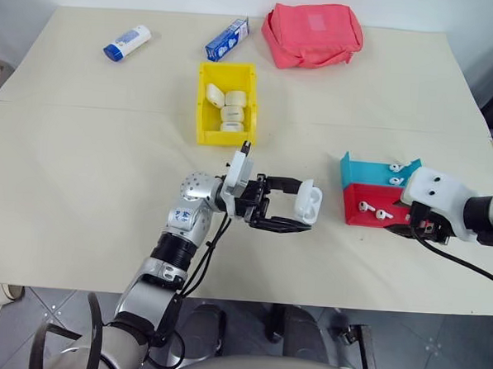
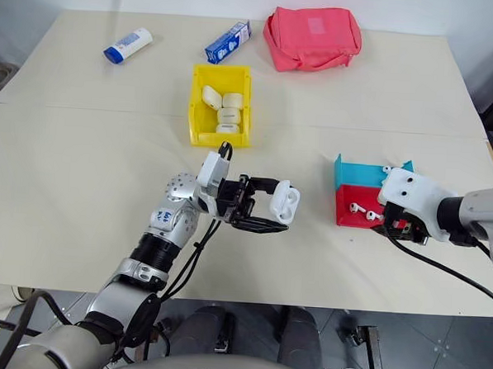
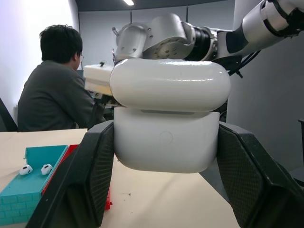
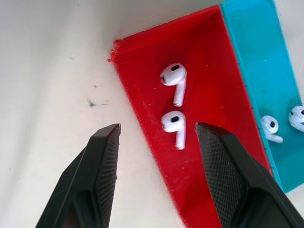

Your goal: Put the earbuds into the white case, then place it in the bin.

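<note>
Yellow bin (image 1: 203, 95) sits mid-table toward the far side, holding four cream-tinted rounded cases (image 1: 226, 106) clustered in its middle. Red tray (image 4: 156, 142) and teal tray (image 1: 367, 168) sit side by side, touching, on the robot's right. Red tray holds two earbuds (image 4: 174, 102), lying close together with stems roughly parallel. Teal tray holds two more earbuds (image 4: 282, 123) near each other.

Far edge of the table (image 1: 81, 192): a white tube with blue cap (image 1: 126, 43) on the left, a blue-and-white carton (image 1: 227, 39) just behind the bin, a red fabric pouch (image 1: 312, 33) to its right. All well apart from the trays; table between bin and trays is bare. A seated person (image 3: 54, 90) shows in the left wrist view, beyond the table.

Left gripper (image 1: 299, 208) is clamped on the white case (image 3: 168, 118), one finger on each side of the case body, lid flipped up. Case is held above the table centre, between bin and trays, nearer the robot than the bin.

Right gripper (image 4: 156, 137) hangs over the red tray's near edge, fingers (image 4: 102, 156) parted and holding nothing. One finger is over bare table, the other over the tray; the nearer red-tray earbud lies between them.
</note>
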